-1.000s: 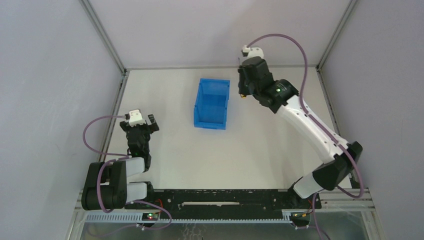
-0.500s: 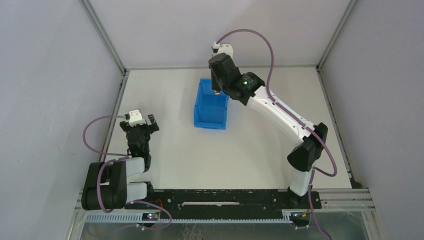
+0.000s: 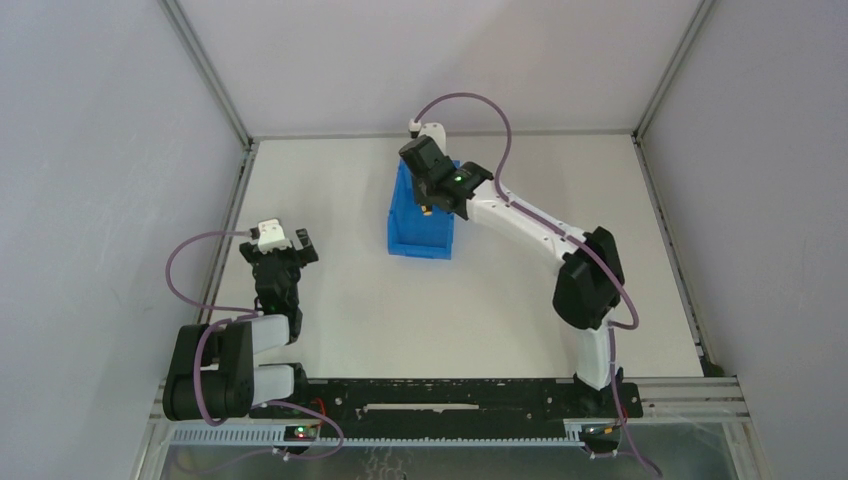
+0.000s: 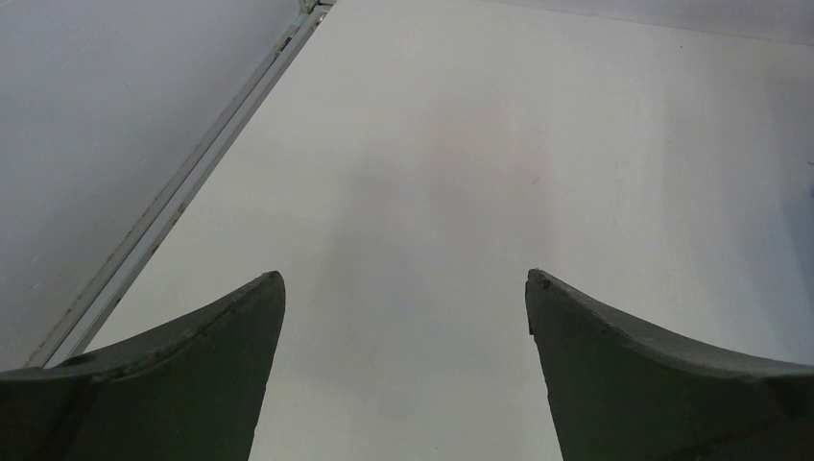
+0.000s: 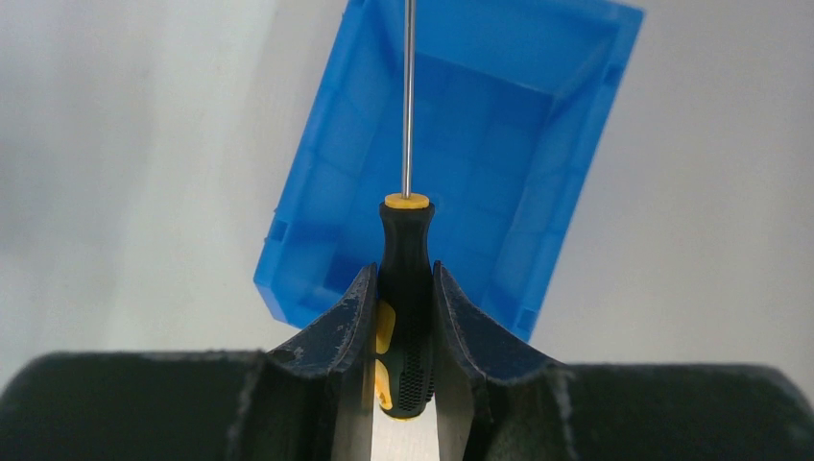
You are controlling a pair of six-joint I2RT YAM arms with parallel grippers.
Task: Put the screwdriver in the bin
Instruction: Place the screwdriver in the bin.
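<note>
The bright blue bin (image 3: 412,238) stands at the table's far middle; it also shows in the right wrist view (image 5: 317,192), open side up. My right gripper (image 3: 428,200) hangs over the bin, shut on the screwdriver (image 5: 405,240), whose black-and-yellow handle sits between the fingers (image 5: 336,327) and whose thin shaft (image 5: 408,96) points out over the bin's inside. In the top view only a small orange bit of the screwdriver (image 3: 425,211) shows. My left gripper (image 3: 285,250) rests at the left, open and empty, also seen in the left wrist view (image 4: 403,288).
The white table (image 3: 500,290) is walled on three sides, with a metal rail (image 4: 182,192) along its left edge. The right arm's forearm (image 3: 530,225) stretches across the table from its base at the near edge.
My right arm has swung left from the far right of the bin to above it, carrying the screwdriver, and lowered toward the bin. The left arm has not moved.
</note>
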